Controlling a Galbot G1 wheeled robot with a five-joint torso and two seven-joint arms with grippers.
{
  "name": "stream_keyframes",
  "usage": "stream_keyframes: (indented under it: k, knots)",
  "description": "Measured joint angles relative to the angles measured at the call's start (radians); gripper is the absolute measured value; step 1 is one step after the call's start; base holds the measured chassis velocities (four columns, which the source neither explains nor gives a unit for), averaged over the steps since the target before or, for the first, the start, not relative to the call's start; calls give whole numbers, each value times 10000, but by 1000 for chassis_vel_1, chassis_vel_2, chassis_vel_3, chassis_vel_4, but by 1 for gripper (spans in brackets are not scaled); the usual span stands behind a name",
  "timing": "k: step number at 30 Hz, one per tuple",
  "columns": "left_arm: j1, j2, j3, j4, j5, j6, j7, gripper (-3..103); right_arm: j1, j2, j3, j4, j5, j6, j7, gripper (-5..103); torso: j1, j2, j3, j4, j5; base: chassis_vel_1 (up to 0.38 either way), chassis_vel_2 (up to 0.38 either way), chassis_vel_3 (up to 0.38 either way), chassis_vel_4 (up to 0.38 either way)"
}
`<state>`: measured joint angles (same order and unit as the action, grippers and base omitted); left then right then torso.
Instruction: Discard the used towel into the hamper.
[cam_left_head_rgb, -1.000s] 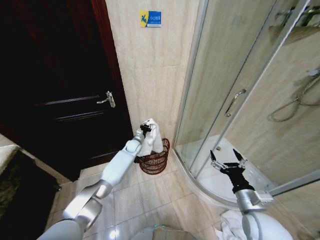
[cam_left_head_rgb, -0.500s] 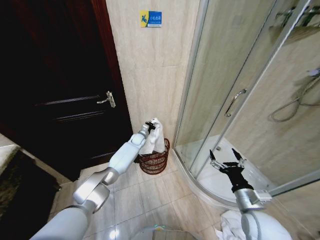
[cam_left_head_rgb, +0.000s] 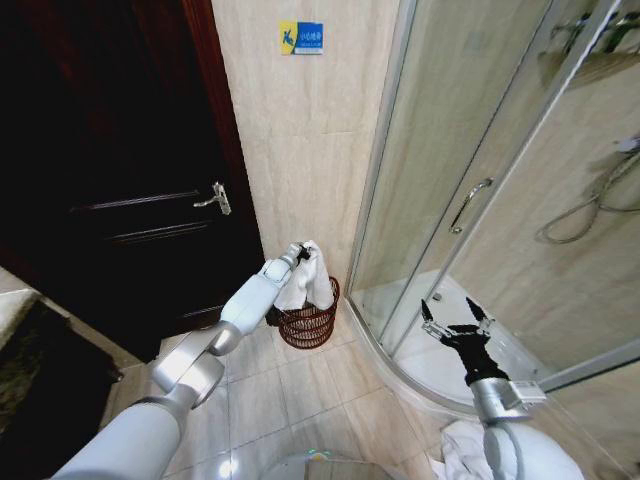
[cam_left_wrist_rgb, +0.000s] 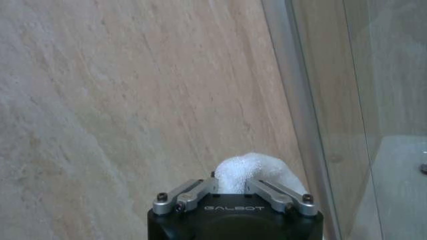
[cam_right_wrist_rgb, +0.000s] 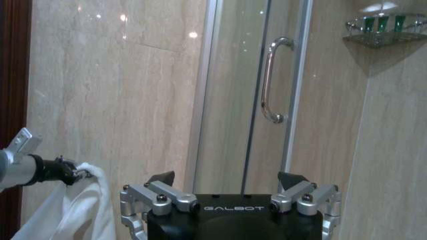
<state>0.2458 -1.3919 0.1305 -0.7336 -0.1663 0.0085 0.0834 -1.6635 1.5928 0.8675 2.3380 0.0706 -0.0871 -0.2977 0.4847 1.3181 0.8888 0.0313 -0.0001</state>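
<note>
White terry cloth marks the towel (cam_left_head_rgb: 308, 282), which hangs from your left gripper (cam_left_head_rgb: 299, 252) directly above the hamper (cam_left_head_rgb: 308, 318). The hamper, a dark reddish-brown wire basket, stands on the tiled floor against the beige wall, between the dark door (cam_left_head_rgb: 120, 170) and the glass shower enclosure (cam_left_head_rgb: 470, 190). The towel's lower folds reach down to the basket's rim and appear partly inside it, though whether cloth touches the wire cannot be told. In the left wrist view the left gripper's fingers (cam_left_wrist_rgb: 267, 189) are clamped narrowly on a bunched corner of the towel (cam_left_wrist_rgb: 250, 172).

The step in hand is judged to be the release over the basket. To do it well, keep the pinch point centred over the opening, not over the rim nearest the wall, and lower until most of the cloth is below the rim before you part the fingers; a high drop may leave a fold draped over the edge. Part the fingers fully so the terry loops do not snag on them.

Your right gripper (cam_left_head_rgb: 455, 332) hovers with fingers spread wide and empty, held up in front of the shower, well apart from the hamper.
</note>
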Motion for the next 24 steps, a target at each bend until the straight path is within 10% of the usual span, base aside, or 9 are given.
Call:
stream_keyframes:
  k: [8, 24]
  knots:
    - [117, -90, 45, 33, 189, -215, -221, 4, 21, -31, 17, -60, 5, 29, -12, 100, -1, 0, -1, 3, 2, 0, 0, 0, 0]
    - [-249, -533, -11, 771, 1020, -96, -946, 64, -97, -40, 101, 80, 71, 100, -6, 100, -1, 0, -1, 1, 1, 0, 0, 0, 0]
